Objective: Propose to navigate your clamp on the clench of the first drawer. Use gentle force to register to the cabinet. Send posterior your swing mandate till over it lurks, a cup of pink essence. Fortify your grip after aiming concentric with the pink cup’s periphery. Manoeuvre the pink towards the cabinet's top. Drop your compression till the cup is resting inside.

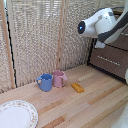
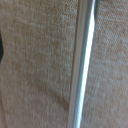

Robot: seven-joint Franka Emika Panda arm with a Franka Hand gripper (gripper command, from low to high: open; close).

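White and bulky, the arm (image 1: 102, 25) reaches in at the upper right of the exterior view, up against the cabinet (image 1: 112, 57); the hand itself I cannot make out there, but by the wrist view its fingers are apart; what that camera also shows, very close, is a slim silver bar (image 2: 82, 62) across a brown, woven-looking surface, which I take for the clench of a drawer, though which drawer I cannot tell.

Well apart from the arm, to the left on the pale wooden bench (image 1: 95, 102), stands the pink cup (image 1: 59, 78); it is upright, pale pink, glossy, touching or just beside the blue mug (image 1: 45, 82) on its left; its side handle is visible on its right. It looks ceramic; so probably light, stiff, slippery and chippable; taking the rim wall away from the blue mug seems safest.
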